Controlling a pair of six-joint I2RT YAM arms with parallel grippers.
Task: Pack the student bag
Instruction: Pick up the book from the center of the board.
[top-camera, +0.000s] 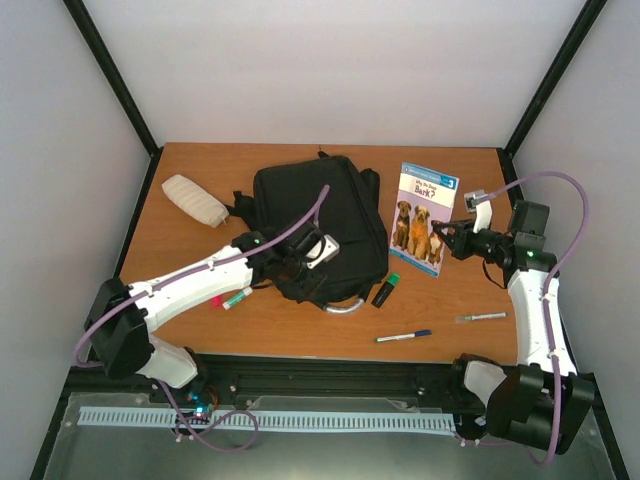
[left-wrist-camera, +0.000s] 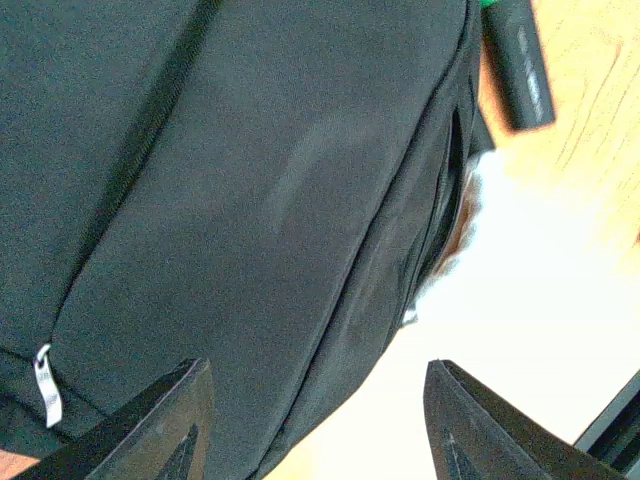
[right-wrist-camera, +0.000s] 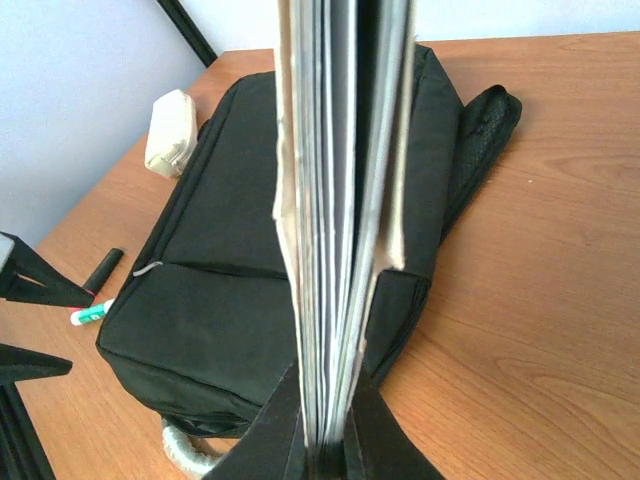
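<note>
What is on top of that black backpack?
Nothing visible lies on the student bag; only the left gripper hangs over it, jaws open. The arm covers part of its near edge, and its inside is hidden.

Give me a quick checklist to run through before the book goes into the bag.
1. Right gripper shut on the book: ok.
2. Left gripper open, holding nothing, over the bag: ok.
3. Bag opening wide enough for the book: cannot tell from these views.
4. Book lifted clear of the table: cannot tell.
5. Pouch, highlighter and blue pen packed: not ok, all lie on the table.
</note>
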